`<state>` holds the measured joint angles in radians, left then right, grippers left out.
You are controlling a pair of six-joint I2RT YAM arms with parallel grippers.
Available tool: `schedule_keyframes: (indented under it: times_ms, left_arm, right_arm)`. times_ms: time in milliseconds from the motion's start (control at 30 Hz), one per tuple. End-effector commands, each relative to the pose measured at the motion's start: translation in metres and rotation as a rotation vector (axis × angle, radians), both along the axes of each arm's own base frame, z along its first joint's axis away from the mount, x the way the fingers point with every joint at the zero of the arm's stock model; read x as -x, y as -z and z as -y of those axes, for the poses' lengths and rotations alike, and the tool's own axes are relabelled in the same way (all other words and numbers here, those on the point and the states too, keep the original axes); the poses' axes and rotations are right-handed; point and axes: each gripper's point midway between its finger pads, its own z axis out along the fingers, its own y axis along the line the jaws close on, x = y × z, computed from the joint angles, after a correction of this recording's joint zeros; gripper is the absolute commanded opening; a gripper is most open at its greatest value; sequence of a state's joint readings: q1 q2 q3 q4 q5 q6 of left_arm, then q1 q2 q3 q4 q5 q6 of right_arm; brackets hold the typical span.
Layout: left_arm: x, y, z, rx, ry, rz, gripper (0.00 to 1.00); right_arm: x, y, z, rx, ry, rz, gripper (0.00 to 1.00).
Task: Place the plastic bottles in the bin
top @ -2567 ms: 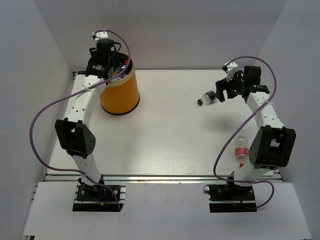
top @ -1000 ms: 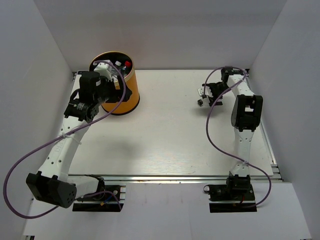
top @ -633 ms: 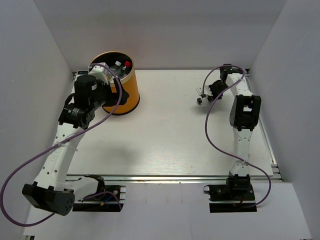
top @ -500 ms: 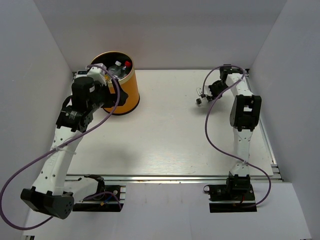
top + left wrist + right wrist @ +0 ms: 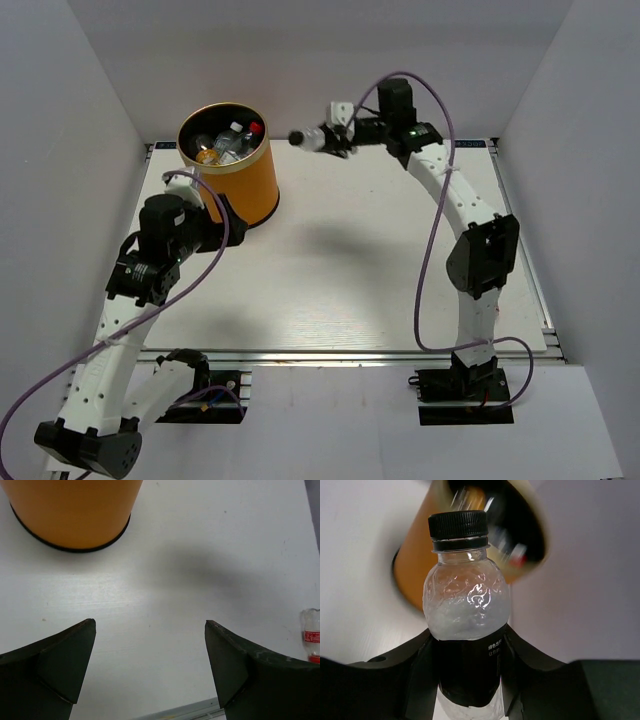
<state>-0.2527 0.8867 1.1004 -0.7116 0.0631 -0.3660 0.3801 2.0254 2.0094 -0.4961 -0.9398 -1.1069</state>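
Right gripper (image 5: 335, 140) swung black-capped bottle (image 5: 465, 605), clamped, toward bin (image 5: 240, 192) holding bottles (image 5: 228, 142); left gripper (image 5: 150, 665) spread.

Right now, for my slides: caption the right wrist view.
Right end effector grips a black-capped bottle, blurred orange bin beyond.

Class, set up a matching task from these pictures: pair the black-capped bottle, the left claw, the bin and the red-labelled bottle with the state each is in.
Things
1. black-capped bottle
2. left claw
3. bin
4. red-labelled bottle

States
A. lying on the table, touched by no claw
B. open, holding nothing
C. gripped by the right claw, held in the air near the bin
D. standing upright with several bottles inside

Pairs: 1-C, 2-B, 3-D, 4-A
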Motion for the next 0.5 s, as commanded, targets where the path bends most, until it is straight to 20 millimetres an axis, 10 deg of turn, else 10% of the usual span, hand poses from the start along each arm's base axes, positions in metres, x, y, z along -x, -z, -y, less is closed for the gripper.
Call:
schedule_keyframes:
  times_ms: [0,33,67,100,233,467]
  left_arm:
    - [0.017,0.013,-0.006,0.011,-0.035,-0.037,0.99]
    - [0.021,0.016,-0.009,0.004,-0.044,-0.044,0.99]
    - [0.025,0.015,-0.012,0.004,-0.052,-0.029,0.99]
    - [0.028,0.022,-0.013,0.008,-0.057,-0.049,0.99]
    - [0.04,0.035,-0.015,0.021,-0.068,-0.074,0.99]
    - [0.047,0.049,-0.012,0.045,-0.062,-0.102,0.99]
  right_arm:
    - [-0.004,-0.1,-0.059,-0.33,-0.018,-0.028,0.15]
    - [0.006,-0.11,-0.081,-0.368,-0.042,-0.069,0.15]
    - [0.009,-0.162,-0.086,-0.459,-0.053,0.036,0.15]
    - [-0.002,-0.139,-0.103,-0.474,-0.037,-0.075,0.15]
    - [0.009,-0.177,-0.134,-0.676,-0.053,0.077,0.15]
    - [0.028,-0.131,-0.197,-0.754,-0.128,0.074,0.2]
